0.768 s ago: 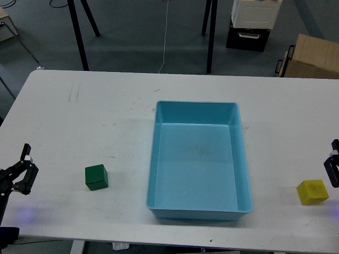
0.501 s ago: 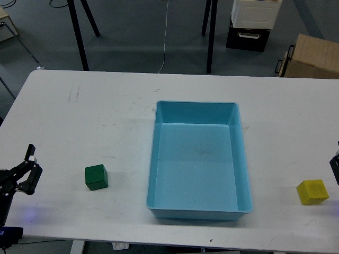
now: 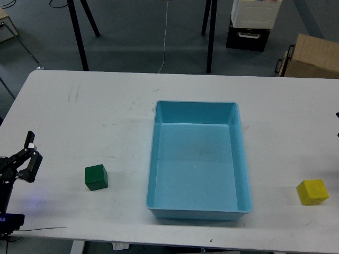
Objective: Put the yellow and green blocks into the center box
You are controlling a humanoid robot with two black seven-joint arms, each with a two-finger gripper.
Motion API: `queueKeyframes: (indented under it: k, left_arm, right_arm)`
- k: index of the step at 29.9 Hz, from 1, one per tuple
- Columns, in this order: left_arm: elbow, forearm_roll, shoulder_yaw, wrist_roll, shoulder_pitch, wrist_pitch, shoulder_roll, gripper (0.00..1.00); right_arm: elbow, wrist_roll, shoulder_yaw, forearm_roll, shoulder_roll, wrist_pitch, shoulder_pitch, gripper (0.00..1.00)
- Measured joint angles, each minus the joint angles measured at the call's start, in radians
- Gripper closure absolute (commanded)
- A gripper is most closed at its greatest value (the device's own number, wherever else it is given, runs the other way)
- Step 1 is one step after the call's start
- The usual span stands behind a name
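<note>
My left gripper [image 3: 26, 159] hovered spread near the white table's [image 3: 95, 121] left edge, beside the green block [image 3: 96, 177].

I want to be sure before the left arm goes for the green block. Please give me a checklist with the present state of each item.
1. Green block upright on the table, nothing on it: ok.
2. Left gripper open and empty: ok.
3. Path from left gripper to green block free: ok.
4. Box empty, room for blocks: ok.
5. Yellow block on the table, right of the box: ok.
6. Right gripper in sight: not ok, almost out of the head view.
</note>
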Motion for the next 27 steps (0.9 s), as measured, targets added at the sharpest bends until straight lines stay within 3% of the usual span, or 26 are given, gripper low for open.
queueKeyframes:
  k: [4, 9, 16, 20, 27]
  left_arm:
    - [0.001, 0.000, 0.000, 0.001, -0.012, 0.000, -0.003, 0.00]
    - [0.006, 0.000, 0.003, 0.003, -0.025, 0.000, -0.003, 0.00]
    - [0.018, 0.003, 0.043, 0.003, -0.059, 0.000, -0.007, 0.00]
    - [0.020, 0.006, 0.078, -0.002, -0.076, 0.000, -0.007, 0.00]
    - [0.021, 0.006, 0.081, -0.003, -0.079, 0.000, -0.007, 0.00]
  right_arm:
    - [-0.042, -0.052, -0.317, -0.176, -0.148, -0.025, 0.296, 0.00]
    - [-0.084, -0.114, -0.811, -0.385, -0.214, -0.007, 0.732, 0.00]
    - [-0.110, -0.124, -1.392, -0.551, -0.209, 0.193, 1.254, 0.00]
    - [-0.066, -0.133, -1.571, -0.703, -0.216, 0.288, 1.386, 0.00]
    - [0.010, -0.136, -1.742, -1.039, -0.269, 0.298, 1.394, 0.00]
